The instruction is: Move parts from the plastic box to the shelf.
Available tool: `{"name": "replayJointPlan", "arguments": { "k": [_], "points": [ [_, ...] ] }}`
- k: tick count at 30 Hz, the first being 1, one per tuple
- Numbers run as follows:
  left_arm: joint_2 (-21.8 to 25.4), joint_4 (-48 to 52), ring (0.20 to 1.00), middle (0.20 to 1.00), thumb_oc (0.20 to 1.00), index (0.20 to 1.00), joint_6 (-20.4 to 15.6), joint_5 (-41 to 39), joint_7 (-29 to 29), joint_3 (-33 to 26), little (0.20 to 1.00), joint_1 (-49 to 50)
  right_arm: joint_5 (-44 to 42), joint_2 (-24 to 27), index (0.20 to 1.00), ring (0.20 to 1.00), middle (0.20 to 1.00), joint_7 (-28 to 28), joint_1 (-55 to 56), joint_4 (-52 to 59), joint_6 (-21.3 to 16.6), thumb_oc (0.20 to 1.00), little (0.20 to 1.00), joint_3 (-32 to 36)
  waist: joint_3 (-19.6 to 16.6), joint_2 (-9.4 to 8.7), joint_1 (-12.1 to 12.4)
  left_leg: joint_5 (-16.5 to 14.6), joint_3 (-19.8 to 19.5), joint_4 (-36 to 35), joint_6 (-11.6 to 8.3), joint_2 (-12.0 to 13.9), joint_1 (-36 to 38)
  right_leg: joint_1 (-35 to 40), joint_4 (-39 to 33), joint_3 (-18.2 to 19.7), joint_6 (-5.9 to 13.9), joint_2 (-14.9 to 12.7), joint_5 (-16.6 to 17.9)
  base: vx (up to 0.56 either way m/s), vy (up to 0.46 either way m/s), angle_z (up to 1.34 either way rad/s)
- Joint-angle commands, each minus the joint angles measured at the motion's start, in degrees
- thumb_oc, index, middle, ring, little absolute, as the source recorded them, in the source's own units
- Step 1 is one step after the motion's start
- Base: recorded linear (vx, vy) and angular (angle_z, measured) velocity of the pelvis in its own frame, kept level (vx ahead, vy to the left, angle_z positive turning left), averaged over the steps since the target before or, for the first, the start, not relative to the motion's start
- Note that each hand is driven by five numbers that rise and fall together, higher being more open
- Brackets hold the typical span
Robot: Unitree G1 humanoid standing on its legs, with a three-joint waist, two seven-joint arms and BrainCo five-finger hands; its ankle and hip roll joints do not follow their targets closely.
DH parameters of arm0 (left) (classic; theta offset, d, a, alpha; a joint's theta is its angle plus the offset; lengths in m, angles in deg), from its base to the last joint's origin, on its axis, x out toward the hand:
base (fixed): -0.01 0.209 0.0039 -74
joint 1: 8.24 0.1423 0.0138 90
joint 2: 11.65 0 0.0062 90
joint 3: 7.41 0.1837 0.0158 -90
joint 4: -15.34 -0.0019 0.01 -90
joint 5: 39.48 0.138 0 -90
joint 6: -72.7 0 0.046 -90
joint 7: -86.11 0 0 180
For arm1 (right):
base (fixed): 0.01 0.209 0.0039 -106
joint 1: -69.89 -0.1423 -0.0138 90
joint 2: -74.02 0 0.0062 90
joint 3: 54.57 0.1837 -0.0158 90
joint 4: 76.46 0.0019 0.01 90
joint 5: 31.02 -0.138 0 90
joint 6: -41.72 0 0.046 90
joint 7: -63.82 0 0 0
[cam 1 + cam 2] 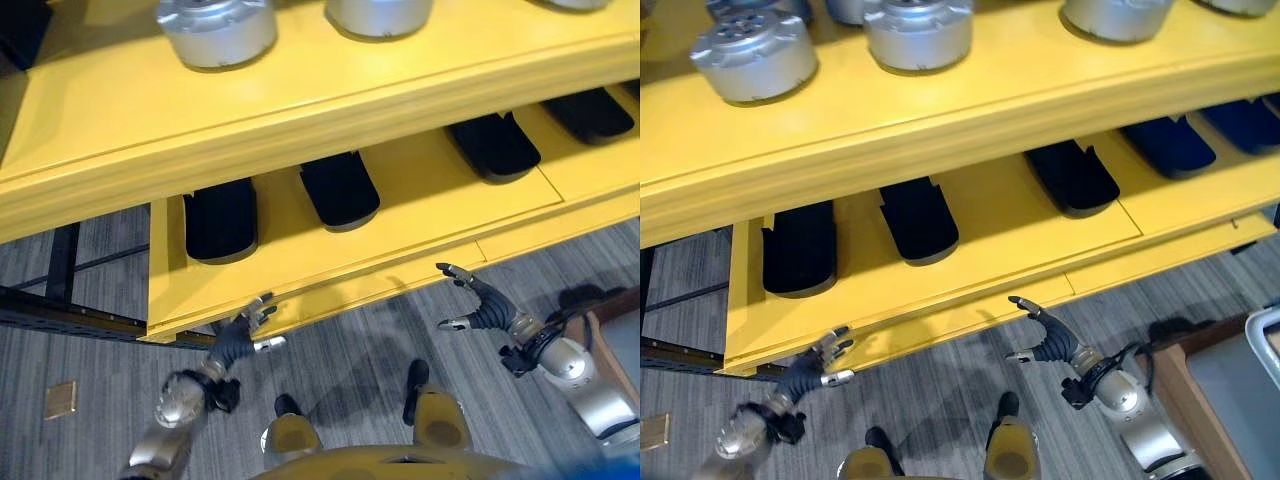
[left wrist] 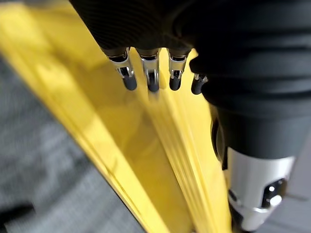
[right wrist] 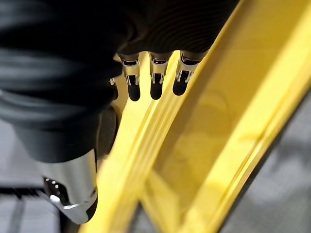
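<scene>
left hand (image 1: 238,340) and right hand (image 1: 482,305) open, empty, beside yellow shelf (image 1: 330,275)

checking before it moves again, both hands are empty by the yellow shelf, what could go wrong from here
1. The left hand sits right at the lower shelf edge; lifting may knock it.
2. The right hand hangs open just off that edge and could clip it.
3. The silver parts stand near the upper shelf's front; a jolt might shift them.

Six round silver metal parts (image 1: 753,55) stand along the top of the right eye view on the upper yellow shelf board (image 1: 940,120). Five black, rounded oblong parts (image 1: 799,247) lie in a row across the middle, on the lower yellow shelf board (image 1: 1020,240).
</scene>
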Motion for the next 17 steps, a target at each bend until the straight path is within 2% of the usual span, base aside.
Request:
{"name": "replayJointPlan", "arguments": {
  "k": [1, 4, 6, 9, 17],
  "points": [
    [1.1, 4.6, 1.000, 1.000, 1.000, 1.000, -1.6, -6.1, 6.9, -1.2, 1.000, 2.8, -11.9, -3.3, 1.000, 1.000, 1.000, 3.2, 1.4, -1.2, -0.3, 1.000, 1.000, 1.7, -2.6, -2.09, 1.3, 4.8, -3.4, 0.8, -1.50, 0.9, -3.6, 9.6, -6.1, -4.2, 0.86, -0.7, -1.0, -0.01, 0.031, 0.17],
    [0.3, 3.3, 1.000, 1.000, 1.000, 1.000, -3.6, -8.3, 8.6, -0.4, 1.000, 1.7, -15.5, -6.3, 1.000, 1.000, 1.000, 3.9, 1.7, -5.9, 1.3, 1.000, 1.000, 1.5, -3.8, -2.04, 1.4, 4.3, -3.3, -0.4, -1.38, 0.3, -2.0, 10.9, -7.9, -4.9, 1.32, -1.0, 0.5, 0.00, 0.032, 0.09],
    [0.0, 3.0, 1.000, 1.000, 1.000, 1.000, -4.0, -9.8, 8.9, -0.2, 1.000, 1.4, -16.0, -6.9, 1.000, 1.000, 1.000, 4.2, 1.5, -6.7, 1.8, 1.000, 1.000, 1.5, -4.1, -2.04, 1.4, 4.1, -3.1, -0.9, -1.31, 0.1, -1.5, 11.2, -8.5, -5.1, 1.46, -1.0, 0.9, 0.00, 0.014, 0.06],
    [-0.8, 2.7, 1.000, 1.000, 1.000, 1.000, -4.4, -11.3, 9.0, -0.3, 1.000, 0.7, -20.4, -9.4, 1.000, 1.000, 1.000, 5.8, 1.6, -8.7, 4.6, 1.000, 1.000, 1.4, -5.3, -2.06, 1.6, 3.9, -2.7, -2.7, -1.27, -0.4, 0.3, 12.5, -11.2, -5.9, 2.12, -1.2, 2.9, 0.01, 0.007, 0.04],
    [-1.6, 2.8, 1.000, 1.000, 1.000, 1.000, -2.8, -14.7, 10.1, -1.3, 1.000, 0.1, -24.1, -11.7, 1.000, 1.000, 1.000, 6.0, 0.9, -10.1, 5.9, 1.000, 1.000, 2.0, -6.8, -2.30, 2.0, 3.8, -2.5, -4.1, -1.03, -1.0, 2.2, 13.9, -12.4, -6.6, 2.13, -0.9, 3.4, 0.00, 0.001, 0.01]
  ]
}}
